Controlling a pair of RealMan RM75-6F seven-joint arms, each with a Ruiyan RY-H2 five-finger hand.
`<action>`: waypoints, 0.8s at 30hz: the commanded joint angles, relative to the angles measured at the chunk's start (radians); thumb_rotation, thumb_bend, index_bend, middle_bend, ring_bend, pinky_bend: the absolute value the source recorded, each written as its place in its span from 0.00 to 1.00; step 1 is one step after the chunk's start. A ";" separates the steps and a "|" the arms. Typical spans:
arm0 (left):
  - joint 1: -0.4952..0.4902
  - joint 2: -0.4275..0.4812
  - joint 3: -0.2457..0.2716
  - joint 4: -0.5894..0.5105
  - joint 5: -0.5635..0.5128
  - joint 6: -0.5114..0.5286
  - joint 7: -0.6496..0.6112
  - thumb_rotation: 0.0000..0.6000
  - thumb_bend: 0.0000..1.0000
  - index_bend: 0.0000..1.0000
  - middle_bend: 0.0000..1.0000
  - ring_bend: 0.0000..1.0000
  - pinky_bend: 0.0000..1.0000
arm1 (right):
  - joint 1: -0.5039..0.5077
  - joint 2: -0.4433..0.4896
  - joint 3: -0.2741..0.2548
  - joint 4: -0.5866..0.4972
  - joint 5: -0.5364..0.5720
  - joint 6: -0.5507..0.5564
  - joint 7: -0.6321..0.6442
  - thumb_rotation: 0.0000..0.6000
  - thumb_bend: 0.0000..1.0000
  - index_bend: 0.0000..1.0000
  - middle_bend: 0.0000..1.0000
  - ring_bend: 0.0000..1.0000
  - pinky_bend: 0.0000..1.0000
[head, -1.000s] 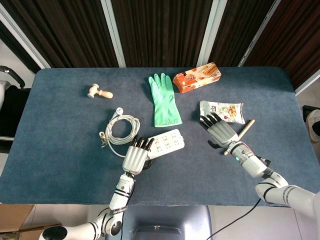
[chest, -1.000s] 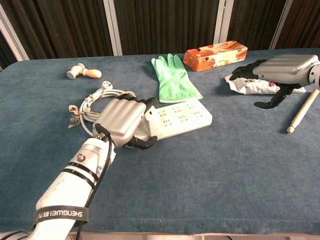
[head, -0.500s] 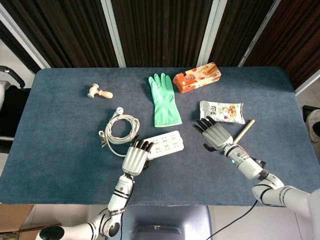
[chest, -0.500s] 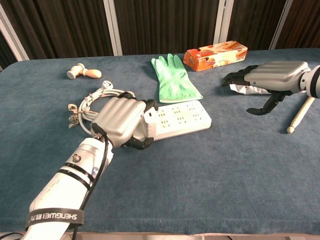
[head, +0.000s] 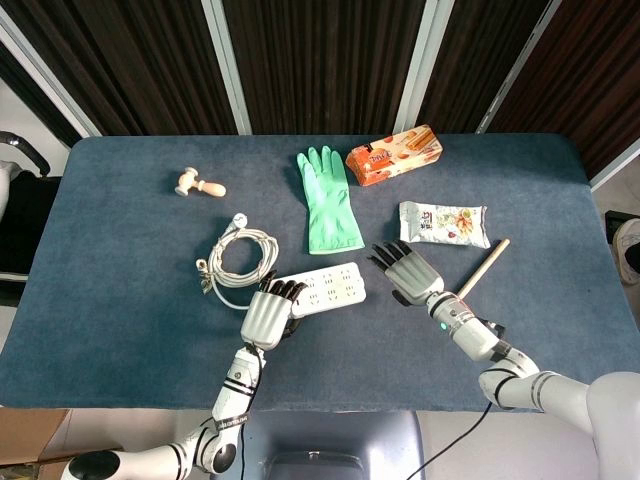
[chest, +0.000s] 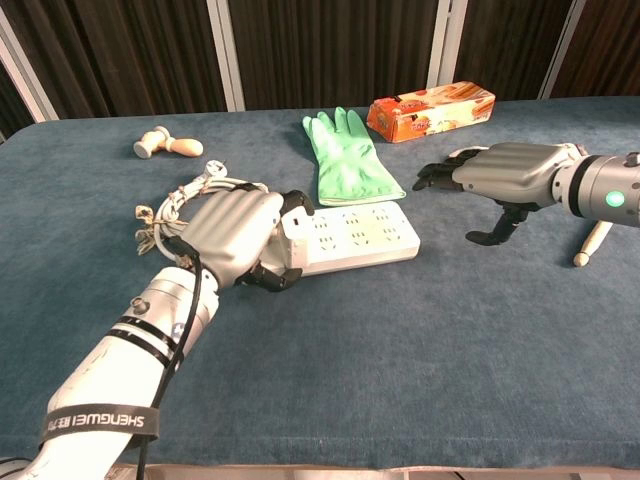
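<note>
A white power strip (head: 325, 286) (chest: 356, 235) lies near the table's middle, and my left hand (head: 268, 312) (chest: 235, 239) grips its left end. Its coiled white cable (head: 235, 260) (chest: 176, 208) lies just behind that hand. My right hand (head: 405, 271) (chest: 497, 175) hovers to the right of the strip with its fingers spread, holding nothing. A snack packet (head: 444, 222) lies behind the right hand and a wooden stick (head: 483, 269) (chest: 598, 239) to its right. In the chest view the hand hides most of the packet.
A green rubber glove (head: 329, 200) (chest: 349, 156) lies flat behind the strip. An orange biscuit box (head: 394, 153) (chest: 431, 110) sits at the back right. A small wooden-handled tool (head: 199, 184) (chest: 167, 145) lies at the back left. The blue table (head: 120, 290) ends near my arms.
My right hand has moved left, away from the stick and packet, toward the power strip. My left hand has pulled the strip slightly left.
</note>
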 joint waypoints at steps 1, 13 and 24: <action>0.001 0.004 -0.001 -0.003 0.001 0.003 -0.005 1.00 0.45 0.42 0.48 0.33 0.17 | 0.009 -0.021 0.009 0.008 0.002 0.002 0.012 1.00 0.52 0.06 0.04 0.00 0.00; 0.010 0.018 -0.001 -0.024 -0.004 0.007 -0.020 1.00 0.44 0.42 0.47 0.33 0.17 | 0.062 -0.066 -0.016 0.001 -0.054 -0.047 0.066 1.00 0.79 0.14 0.09 0.00 0.00; 0.017 0.033 -0.005 -0.057 -0.020 -0.003 -0.033 1.00 0.44 0.42 0.47 0.33 0.17 | 0.097 -0.107 -0.021 0.002 -0.050 -0.080 -0.011 1.00 0.88 0.15 0.10 0.00 0.00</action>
